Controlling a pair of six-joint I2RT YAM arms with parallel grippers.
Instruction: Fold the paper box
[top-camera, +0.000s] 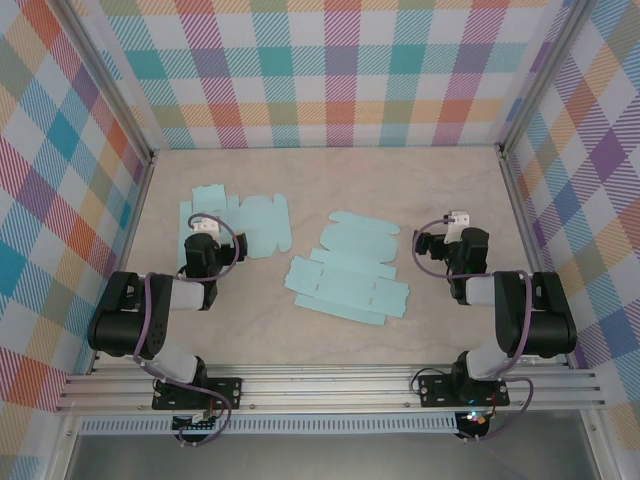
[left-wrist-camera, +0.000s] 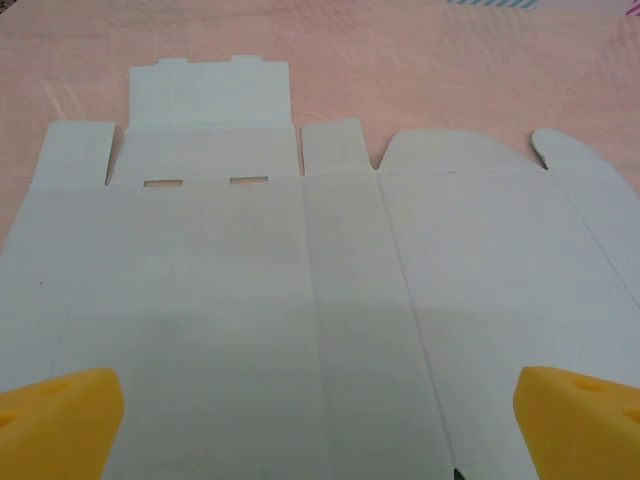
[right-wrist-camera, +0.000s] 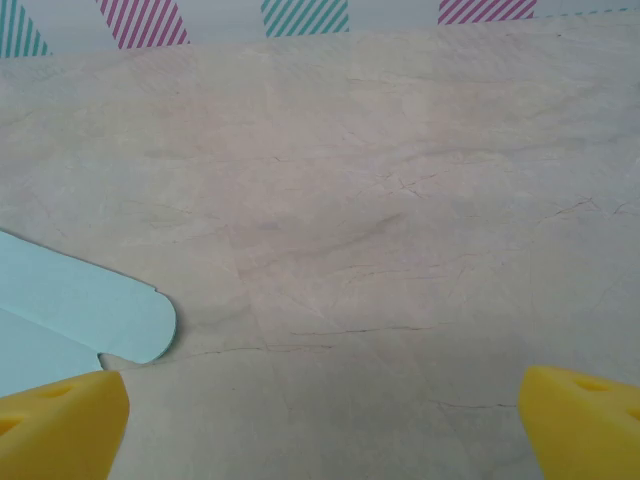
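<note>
Left of the centre blank (top-camera: 350, 275): left blank (top-camera: 255, 225), pale teal card, matte, creased into panels, slotted, round-eared flaps. Lies flat, unfolded, like the centre one. Over it, left gripper (left-wrist-camera: 320, 425), yellow fingers (left-wrist-camera: 60, 420) wide apart, empty. Right of the centre blank: right gripper (right-wrist-camera: 320, 425), likewise spread, above bare table (top-camera: 330, 175), beige, marble-veined. Plaid walls (top-camera: 340, 70) around.
</note>
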